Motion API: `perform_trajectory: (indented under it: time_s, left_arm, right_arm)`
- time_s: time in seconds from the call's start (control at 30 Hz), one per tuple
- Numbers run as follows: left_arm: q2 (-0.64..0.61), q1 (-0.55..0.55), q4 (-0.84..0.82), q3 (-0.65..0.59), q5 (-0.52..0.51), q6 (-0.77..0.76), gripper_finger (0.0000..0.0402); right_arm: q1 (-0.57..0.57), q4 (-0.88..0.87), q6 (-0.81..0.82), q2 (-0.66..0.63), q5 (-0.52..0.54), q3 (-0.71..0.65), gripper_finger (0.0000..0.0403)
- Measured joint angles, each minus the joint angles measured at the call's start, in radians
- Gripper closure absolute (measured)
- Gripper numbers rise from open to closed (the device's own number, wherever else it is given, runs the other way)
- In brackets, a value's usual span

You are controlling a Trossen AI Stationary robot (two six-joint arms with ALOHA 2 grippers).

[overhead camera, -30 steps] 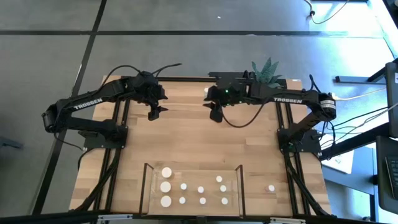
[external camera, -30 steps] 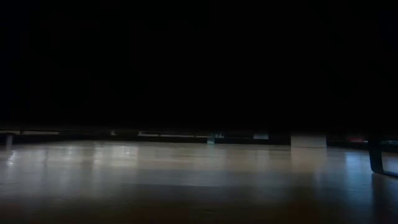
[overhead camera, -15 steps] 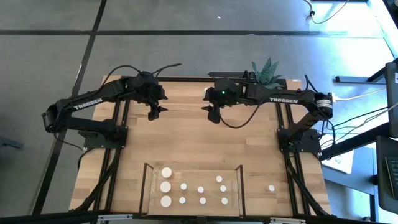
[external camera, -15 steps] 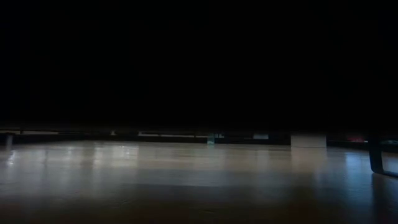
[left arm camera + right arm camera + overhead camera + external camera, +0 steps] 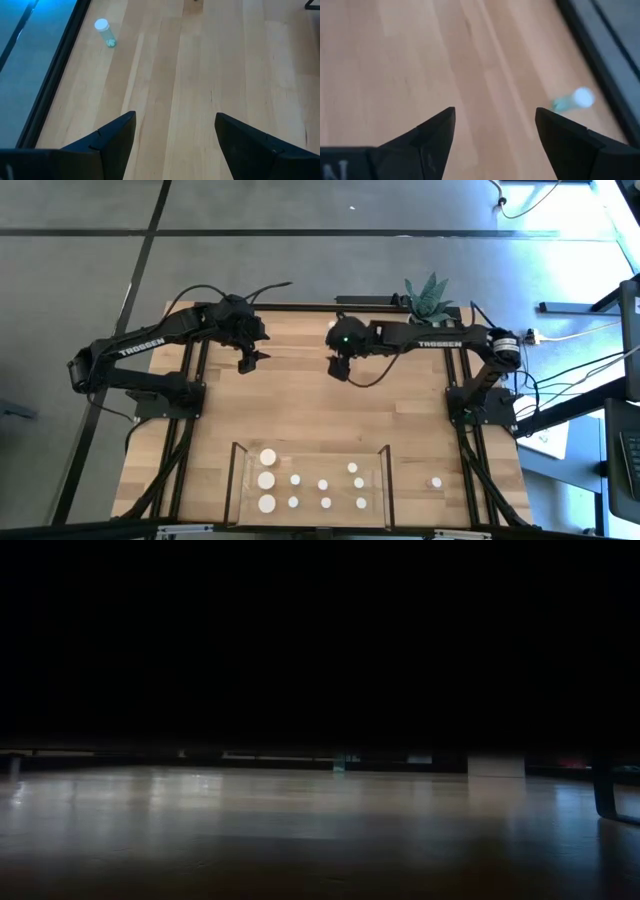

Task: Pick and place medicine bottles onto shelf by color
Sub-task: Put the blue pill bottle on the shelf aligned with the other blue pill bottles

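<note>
The shelf [image 5: 310, 485], a light-wood board with dark frame bars, lies at the table's near edge with several white-capped medicine bottles standing on it, three wider ones [image 5: 266, 479] at its left. One bottle [image 5: 436, 482] stands on the table right of the shelf. A greenish bottle [image 5: 332, 326] stands near the far edge; it also shows in the left wrist view [image 5: 104, 31] and the right wrist view [image 5: 575, 99]. My left gripper [image 5: 248, 360] is open and empty over the far left of the table. My right gripper [image 5: 338, 368] is open and empty, just on the near side of that bottle.
A white pot with a spiky green plant [image 5: 430, 295] stands at the far right corner. The dark table frame runs along the far edge [image 5: 55, 65]. Bare tabletop [image 5: 320, 415] lies between the grippers and the shelf. The low view is mostly dark.
My right gripper has gone a little toward the table's left edge, its arm reaching farther out, and has opened wider. The left arm and all the bottles have kept still.
</note>
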Motion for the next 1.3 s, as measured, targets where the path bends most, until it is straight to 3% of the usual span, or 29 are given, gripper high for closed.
perform_trajectory:
  time_s: [0.17, 0.27, 0.5, 0.73, 1.13, 1.3]
  left_arm:
    - [0.0, 0.0, -0.008, 0.0, 0.0, 0.0, 0.0137]
    - [0.0, 0.0, -0.02, 0.0, 0.0, 0.0, 0.0137]
    - [0.0, 0.0, -0.019, 0.0, 0.0, 0.0, 0.0137]
    - [0.0, 0.0, -0.019, 0.0, 0.0, 0.0, 0.0137]
    - [0.0, 0.0, -0.019, 0.0, 0.0, 0.001, 0.0137]
    - [0.0, 0.0, -0.018, 0.0, 0.0, 0.001, 0.0137]
  right_arm:
    - [0.031, 0.028, 0.099, 0.002, 0.007, -0.103, 0.0126]
    - [0.054, 0.103, 0.16, -0.003, 0.099, -0.198, 0.0126]
    - [0.101, 0.604, 0.069, -0.005, 0.319, -0.436, 0.0126]
    - [0.086, 0.927, 0.019, -0.006, 0.35, -0.584, 0.0126]
    - [0.004, 0.963, 0.081, -0.005, 0.349, -0.572, 0.0126]
    - [-0.005, 1.002, 0.108, 0.053, 0.353, -0.572, 0.0126]
